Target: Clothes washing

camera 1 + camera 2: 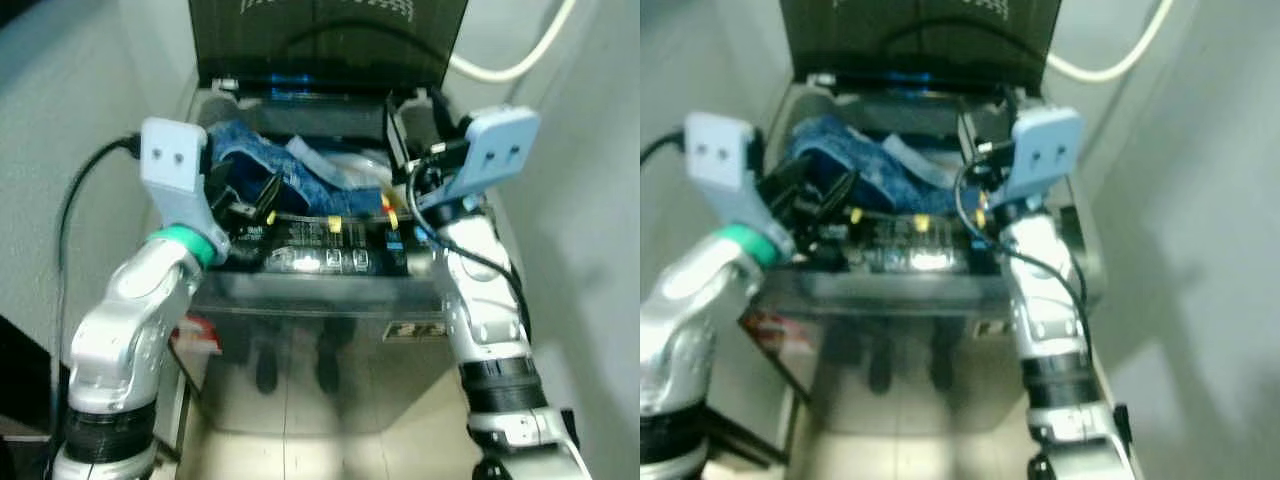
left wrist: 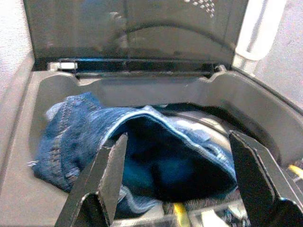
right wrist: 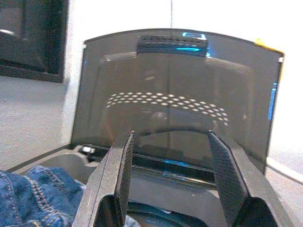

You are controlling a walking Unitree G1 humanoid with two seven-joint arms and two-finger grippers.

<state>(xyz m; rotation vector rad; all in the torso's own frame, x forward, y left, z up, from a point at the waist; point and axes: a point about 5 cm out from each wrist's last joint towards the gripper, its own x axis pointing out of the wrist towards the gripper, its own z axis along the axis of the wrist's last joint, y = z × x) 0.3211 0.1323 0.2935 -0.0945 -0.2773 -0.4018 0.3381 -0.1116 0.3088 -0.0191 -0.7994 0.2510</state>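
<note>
Item: top-loading washing machine (image 1: 330, 300), dark grey body, tinted lid (image 3: 180, 94) raised upright at the rear, presumably left up so the drum stays open for loading. Contents: one pair of blue jeans (image 2: 94, 137), lying inside the tub opening, against its left side, and sagging down toward the drum. Condition of garment: mid-blue denim, lighter contrast stitching along the seams, bunched and folded with a deep dark hollow beneath the raised fold; a paler cloth lies just beside it inside the tub, kind not discernible. Left gripper (image 2: 175, 184): jaws released, spread wide to either side of the raised fold, holding nothing; the placement reads as an approach to take or push the denim further in. Right gripper (image 3: 170, 184): jaws likewise released and empty, poised above the right side of the opening and facing the lid, apart from the garment. A white hose (image 1: 510, 62) runs along the wall behind. Loading judged incomplete.
</note>
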